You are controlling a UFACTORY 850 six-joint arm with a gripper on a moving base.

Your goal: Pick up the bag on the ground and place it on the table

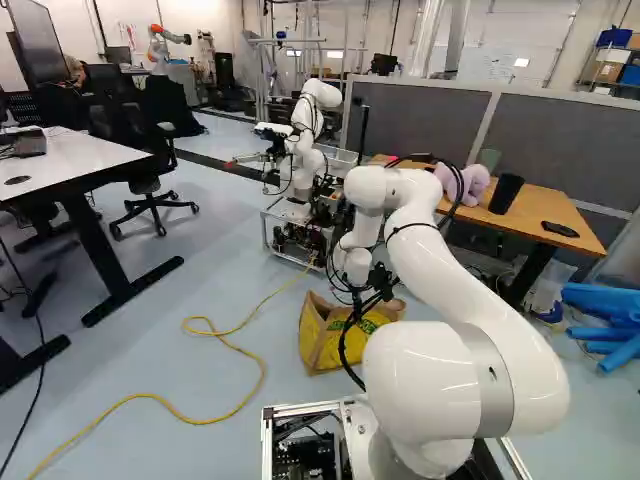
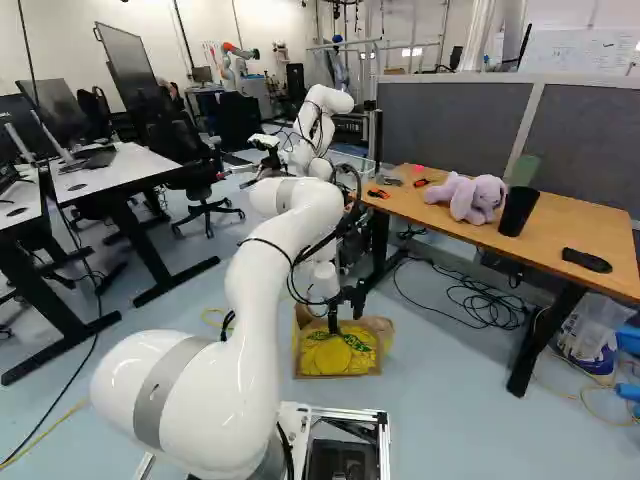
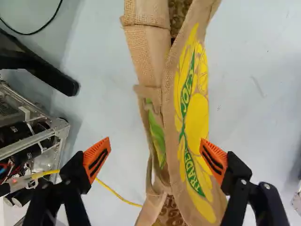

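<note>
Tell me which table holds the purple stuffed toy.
The wooden table, along the grey partitions; the desks at the left of the right base view are white-topped.

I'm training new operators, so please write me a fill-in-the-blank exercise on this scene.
The bag rests on the ____, not on the table.
The gripper is not shut but ____.
Its finger pads are coloured ____.
The cable winding beside the bag in the left base view is coloured ____.

Missing words: floor; open; orange; yellow
</note>
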